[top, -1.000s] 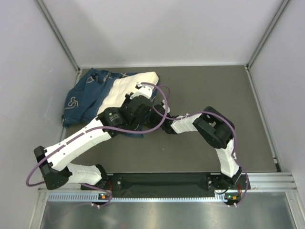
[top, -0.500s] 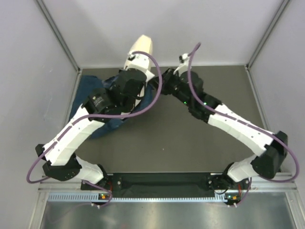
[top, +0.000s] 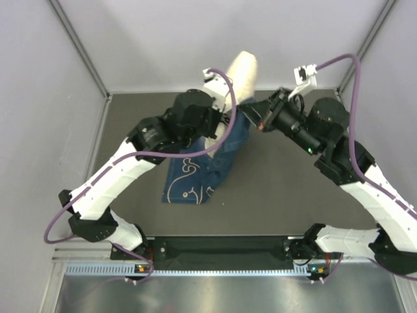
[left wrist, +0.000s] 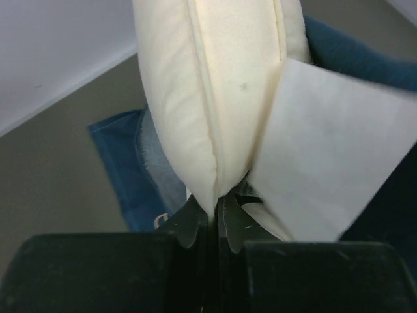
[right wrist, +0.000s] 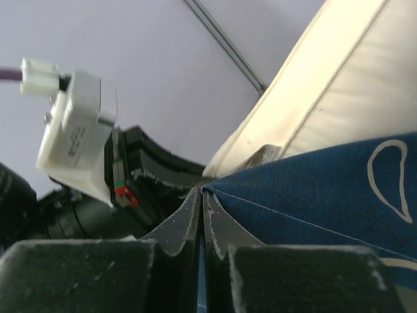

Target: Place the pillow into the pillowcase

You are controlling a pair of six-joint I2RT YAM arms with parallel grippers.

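Observation:
The cream-white pillow (top: 242,72) is held up in the air, its top end sticking out above the dark blue pillowcase (top: 205,163), which hangs down around its lower part to the table. My left gripper (top: 225,107) is shut on the pillow's seam edge (left wrist: 215,98), beside its white tag (left wrist: 332,156); the pillowcase (left wrist: 124,163) shows below it. My right gripper (top: 253,119) is shut on the pillowcase's rim (right wrist: 326,195), right next to the pillow (right wrist: 339,85). The left gripper (left wrist: 217,205) and the right gripper (right wrist: 203,192) both have their jaws pressed together on fabric.
The dark grey table (top: 293,195) is fenced by white walls with metal corner posts (top: 78,45). The left arm's wrist and its white cable plug (right wrist: 71,130) sit close to my right gripper. Purple cables (top: 332,62) loop above both arms.
Both arms have lifted and swung right. The pillow now stands higher and the pillowcase hangs down around it instead of lying bunched on the table.

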